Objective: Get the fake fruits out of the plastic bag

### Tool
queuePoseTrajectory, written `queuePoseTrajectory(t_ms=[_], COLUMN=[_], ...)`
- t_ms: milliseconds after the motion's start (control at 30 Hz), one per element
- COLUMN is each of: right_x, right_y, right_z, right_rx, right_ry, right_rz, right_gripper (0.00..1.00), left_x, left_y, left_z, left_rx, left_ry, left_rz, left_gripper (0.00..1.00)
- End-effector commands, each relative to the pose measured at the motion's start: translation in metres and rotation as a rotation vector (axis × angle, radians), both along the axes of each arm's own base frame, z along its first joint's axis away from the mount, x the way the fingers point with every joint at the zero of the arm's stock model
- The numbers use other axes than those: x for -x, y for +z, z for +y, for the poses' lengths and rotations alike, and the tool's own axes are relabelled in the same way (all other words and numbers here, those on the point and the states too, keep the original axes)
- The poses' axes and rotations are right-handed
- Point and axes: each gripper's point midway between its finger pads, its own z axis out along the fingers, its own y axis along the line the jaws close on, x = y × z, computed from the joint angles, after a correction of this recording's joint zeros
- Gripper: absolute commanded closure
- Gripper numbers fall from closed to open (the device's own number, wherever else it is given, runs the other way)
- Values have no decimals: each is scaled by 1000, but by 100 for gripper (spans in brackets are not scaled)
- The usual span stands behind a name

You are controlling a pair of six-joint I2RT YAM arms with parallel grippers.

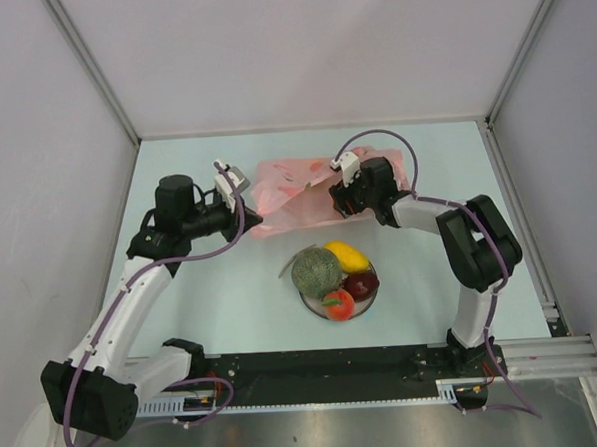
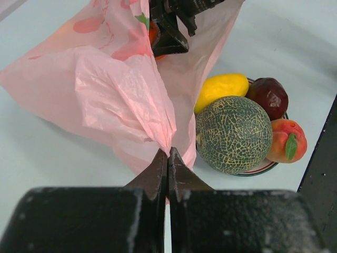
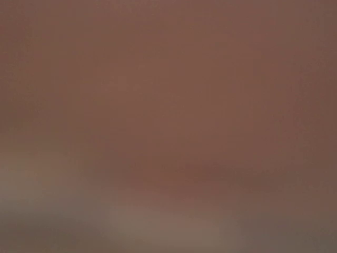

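Right claw (image 1: 336, 202) tips half hidden in the plastic bag (image 1: 281, 184), right wrist view one pinkish-brown blur

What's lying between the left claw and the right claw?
Only the pink plastic bag lies between the left claw and the right claw; the top and left wrist views show it.

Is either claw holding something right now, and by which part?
The left gripper pinches a bunched fold of the plastic bag. The right gripper reaches into it; its hold cannot be told.
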Motion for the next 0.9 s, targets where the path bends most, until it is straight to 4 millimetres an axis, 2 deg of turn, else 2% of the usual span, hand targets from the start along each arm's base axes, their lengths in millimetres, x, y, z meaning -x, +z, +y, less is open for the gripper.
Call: queuePoseTrajectory(t_ms=[0, 33, 67, 133, 167, 233, 267, 300, 333, 367, 400, 433, 467, 500, 533, 633, 733, 800, 833, 867], right_x=[-31, -31, -37, -45, -51, -69, -74, -88, -94, -99, -106, -115, -122, -125, -132, -136, -138, -133, -131, -127], right_y=[37, 36, 46, 53, 48, 62, 45, 60, 55, 34, 31, 39, 38, 23, 32, 19, 32, 32, 39, 34], right_z=[23, 28, 33, 38, 41, 47, 50, 55, 57, 57, 59, 63, 63, 66, 71, 79, 86, 87, 87, 85], right_rx=[-64, -85, -117, -169, -180, -218, -228, -253, -260, -255, -260, -276, -283, -289, -308, -324, -377, -386, -403, -400], right_ry=[40, 45, 47, 16, 6, -24, -50, -60, -70, -101, -116, -125, -139, -153, -149, -142, -141, -130, -134, -137], right_rz=[-118, -103, -120, -115, -106, -127, -81, -105, -89, -34, -24, -29, -25, 5, -11, 30, 26, 45, 46, 60], right_gripper=[58, 49, 32, 21, 13, 7, 1, 0, 0, 0, 0, 0, 0, 0, 0, 0, 0, 0, 0, 0], left_x=[-3, -2, -2, -3, -3, -5, -5, -7, -7, -7, -9, -11, -12, -14, -15, -19, -24, -26, -26, -27], left_y=[3, 1, 1, -2, -2, -4, -4, -4, -4, -4, -1, -2, 1, 5, 4, 8, 12, 17, 19, 23], left_z=[-1, -1, -2, -2, -2, -4, -5, -6, -8, -9, -9, -11, -12, -13, -14, -16, -16, -17, -18, -18], left_rx=[20, 21, 23, 22, 22, 21, 23, 24, 28, 33, 36, 41, 46, 52, 55, 58, 65, 72, 79, 85], left_ry=[2, 1, -1, -2, -3, -9, -15, -21, -25, -30, -29, -28, -31, -34, -36, -34, -29, -25, -23, -21], left_rz=[-20, -13, -11, -3, 2, 12, 18, 24, 30, 38, 35, 45, 45, 39, 46, 43, 41, 34, 36, 27], left_gripper=[100, 100, 99, 100, 100, 99, 100, 100, 100, 100, 100, 100, 100, 100, 100, 99, 100, 100, 100, 100])
